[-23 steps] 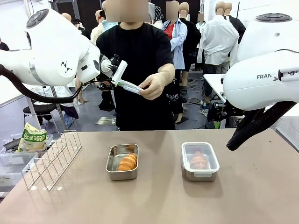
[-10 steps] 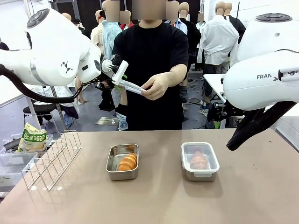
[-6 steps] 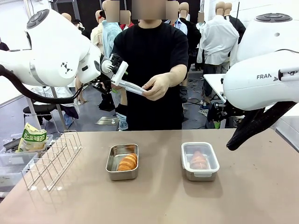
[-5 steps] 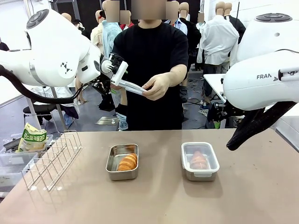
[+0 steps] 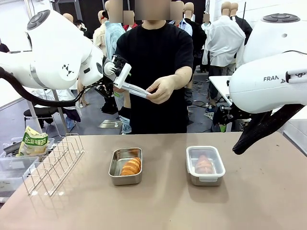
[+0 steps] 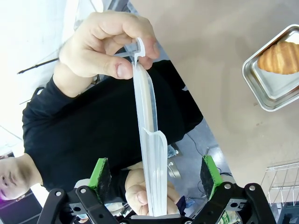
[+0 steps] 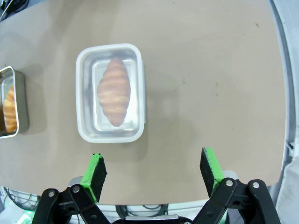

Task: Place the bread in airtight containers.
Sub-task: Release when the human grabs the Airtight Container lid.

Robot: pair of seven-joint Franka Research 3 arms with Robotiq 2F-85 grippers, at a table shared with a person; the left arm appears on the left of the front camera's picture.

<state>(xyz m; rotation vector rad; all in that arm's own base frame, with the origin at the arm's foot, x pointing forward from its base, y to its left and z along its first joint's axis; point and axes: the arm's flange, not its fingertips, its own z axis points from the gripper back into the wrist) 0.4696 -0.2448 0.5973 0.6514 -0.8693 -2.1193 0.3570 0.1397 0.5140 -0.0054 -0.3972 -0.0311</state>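
An open steel airtight container (image 5: 125, 166) holds one piece of bread (image 5: 131, 166) at the table's middle left. To its right, a second container (image 5: 205, 165) carries its translucent lid over another bread (image 5: 204, 164). High above the table my left gripper (image 5: 117, 79) stands open around a spare lid (image 5: 134, 89), which the person's hand (image 5: 160, 88) grips at the far end. From the left wrist, that lid (image 6: 152, 154) runs edge-on between the green pads (image 6: 100, 171) without touching them. My right gripper (image 7: 153, 169) hangs open above the table, near the lidded container (image 7: 111, 93).
A wire rack (image 5: 53, 163) lies at the table's left edge, with a snack bag (image 5: 32, 142) and a clear bin (image 5: 12, 172) beyond it. The person stands at the far side. Bare tabletop (image 5: 158, 206) stretches in front of both containers.
My left gripper's jaws have spread apart off the lid, which stays in the person's hand. The right arm and both containers have not moved.
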